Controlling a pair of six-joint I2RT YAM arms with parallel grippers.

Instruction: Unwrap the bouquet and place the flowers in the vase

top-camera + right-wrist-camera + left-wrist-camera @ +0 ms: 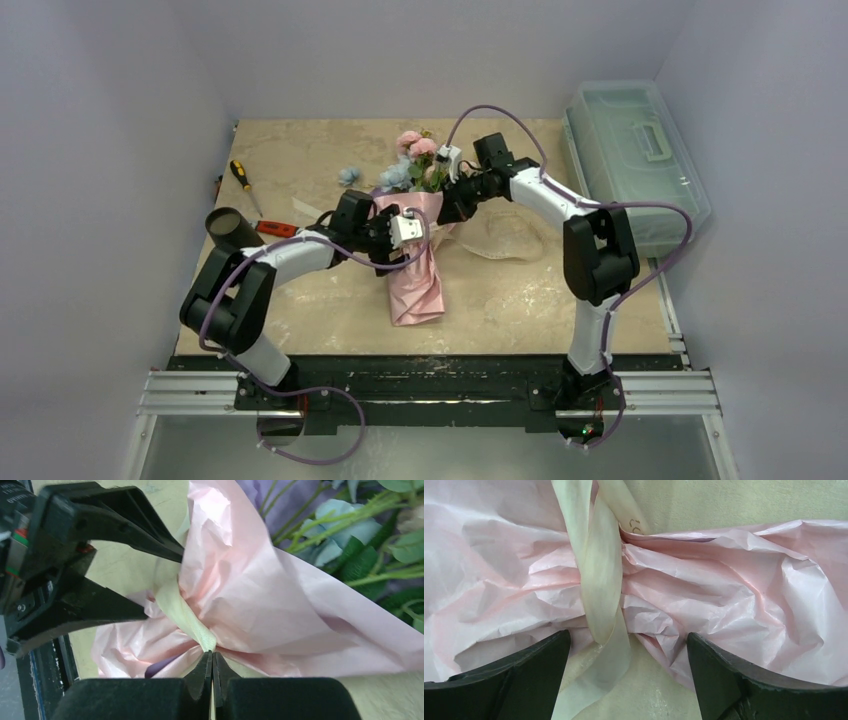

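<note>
Arms [300,255] bent inward over bouquet [418,285] | right gripper [212,656] pinched tight on ribbon [192,625] | left gripper [628,634] spread wide astride ribbon

The top external camera sits above and behind the left arm [290,255] and right arm [560,200], looking down and forward from far enough to take in the whole table [520,300], with the bouquet [415,275] at its middle. The left wrist camera looks out between its own fingers [499,680], very close on the bouquet's pink paper and the cream ribbon [599,580]. The right wrist camera, just as close, faces that ribbon from the other side, so the left gripper [164,586] shows at its upper left; all three views share this tied waist.
</note>
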